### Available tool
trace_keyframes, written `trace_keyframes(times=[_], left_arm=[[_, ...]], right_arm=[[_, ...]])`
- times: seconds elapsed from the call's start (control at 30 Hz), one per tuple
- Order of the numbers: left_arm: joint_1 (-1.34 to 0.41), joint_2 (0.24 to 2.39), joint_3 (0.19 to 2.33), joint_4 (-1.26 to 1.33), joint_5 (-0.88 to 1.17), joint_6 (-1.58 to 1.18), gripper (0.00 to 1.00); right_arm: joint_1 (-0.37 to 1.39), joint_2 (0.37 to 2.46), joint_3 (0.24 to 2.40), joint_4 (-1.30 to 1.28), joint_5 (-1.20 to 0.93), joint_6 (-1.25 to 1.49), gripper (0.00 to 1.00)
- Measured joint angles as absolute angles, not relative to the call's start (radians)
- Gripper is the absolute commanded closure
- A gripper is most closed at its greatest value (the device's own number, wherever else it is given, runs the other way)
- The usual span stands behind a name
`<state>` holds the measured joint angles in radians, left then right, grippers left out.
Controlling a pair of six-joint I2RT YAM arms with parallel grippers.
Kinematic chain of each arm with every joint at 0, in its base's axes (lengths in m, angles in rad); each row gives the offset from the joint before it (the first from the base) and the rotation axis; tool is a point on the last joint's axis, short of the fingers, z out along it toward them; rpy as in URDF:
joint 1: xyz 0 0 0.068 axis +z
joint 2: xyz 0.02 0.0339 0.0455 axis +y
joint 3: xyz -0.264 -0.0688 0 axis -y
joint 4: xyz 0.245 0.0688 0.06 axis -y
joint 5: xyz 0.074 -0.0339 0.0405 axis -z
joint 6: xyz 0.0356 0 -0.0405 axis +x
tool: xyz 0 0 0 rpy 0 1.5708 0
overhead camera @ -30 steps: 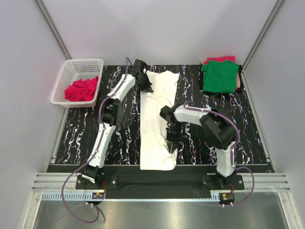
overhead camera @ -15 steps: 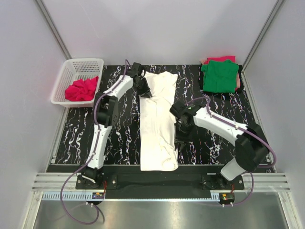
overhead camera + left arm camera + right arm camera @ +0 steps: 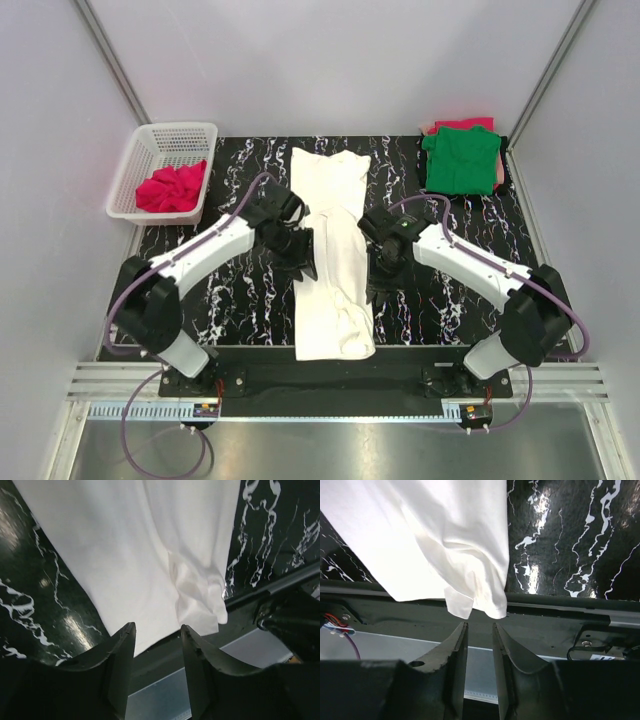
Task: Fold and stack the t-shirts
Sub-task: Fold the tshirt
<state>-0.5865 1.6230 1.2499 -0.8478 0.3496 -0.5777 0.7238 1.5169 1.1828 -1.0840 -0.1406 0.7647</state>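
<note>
The white t-shirt (image 3: pixel 330 250) lies as a long narrow strip down the middle of the black marbled table (image 3: pixel 240 300), collar end far, hem near. My left gripper (image 3: pixel 303 268) hovers at its left edge, open and empty. At the strip's right edge my right gripper (image 3: pixel 378 292) is open by a narrow gap, also empty. The left wrist view has the white t-shirt (image 3: pixel 135 555) ahead of the open left gripper (image 3: pixel 157 630). In the right wrist view a bunched corner of the white t-shirt (image 3: pixel 475 600) lies just beyond the right gripper (image 3: pixel 480 627). A folded green t-shirt (image 3: pixel 460 160) rests on a pinkish-red one (image 3: pixel 462 124) at the far right.
A white plastic basket (image 3: pixel 150 140) at the far left holds a crumpled pinkish-red shirt (image 3: pixel 170 188). Grey walls close in both sides and the back. A metal rail (image 3: pixel 330 385) with the arm bases runs along the near edge.
My left arm has swung from the shirt's far collar end back to its left edge at mid-length, and its jaws have opened. The right gripper has opened slightly and drawn back off the cloth.
</note>
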Motion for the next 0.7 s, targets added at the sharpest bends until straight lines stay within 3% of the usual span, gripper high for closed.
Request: trace_keyframes(times=[0.23,0.5,0.7], left_arm=[[-0.693,1.476,1.126,-0.850,0.363,-0.648,0.45],[-0.901,1.604,1.132,-0.805,0.368,-0.703,0.43],[-0.942,1.666,1.132,-0.739,0.376,-0.742,0.43]], right_arm=[[0.699,1.508,1.201,-1.077,-0.102,0.767,0.68],[0.658,1.451,1.200,-1.077,-0.086,0.772,0.68],[0.628,1.368,1.175,-1.088,-0.067,0.780,0.68]])
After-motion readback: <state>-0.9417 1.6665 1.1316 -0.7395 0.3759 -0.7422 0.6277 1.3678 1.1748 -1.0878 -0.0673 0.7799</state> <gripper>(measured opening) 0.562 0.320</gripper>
